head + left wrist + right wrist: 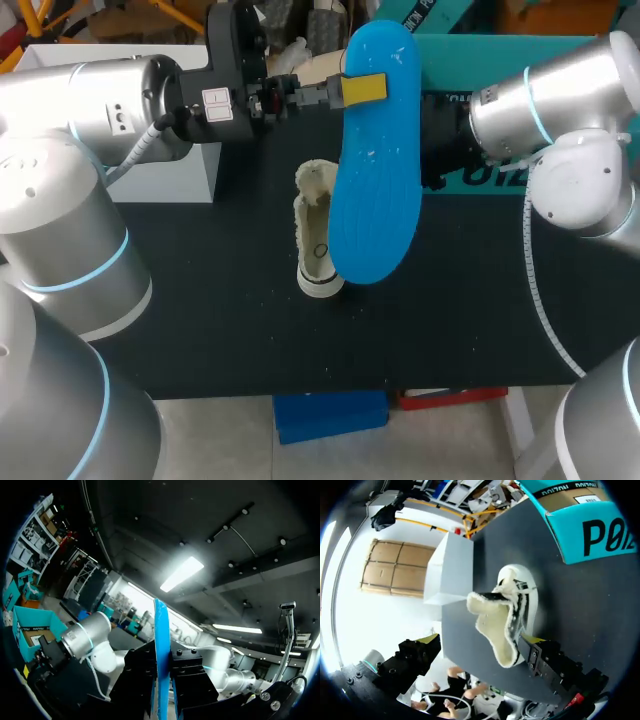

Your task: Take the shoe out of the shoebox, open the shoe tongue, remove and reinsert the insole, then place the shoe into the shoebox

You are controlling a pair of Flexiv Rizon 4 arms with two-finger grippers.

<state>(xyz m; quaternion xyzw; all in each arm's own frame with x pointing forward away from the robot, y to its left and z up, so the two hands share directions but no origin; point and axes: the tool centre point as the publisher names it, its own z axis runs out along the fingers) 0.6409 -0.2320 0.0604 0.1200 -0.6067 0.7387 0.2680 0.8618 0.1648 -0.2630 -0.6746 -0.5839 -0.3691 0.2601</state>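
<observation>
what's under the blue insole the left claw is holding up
The white shoe on the black table, fleece lining showing. The insole covers part of it from above.

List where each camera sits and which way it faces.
Head view: above, behind, looking down on black table; left arm, right arm show.
Left wrist view: faces upward; left gripper shut on flat blue insole.
Right wrist view: faces down at white fleece-lined shoe; right gripper open.
Shared: head and right wrist both show shoe, teal shoebox.
</observation>
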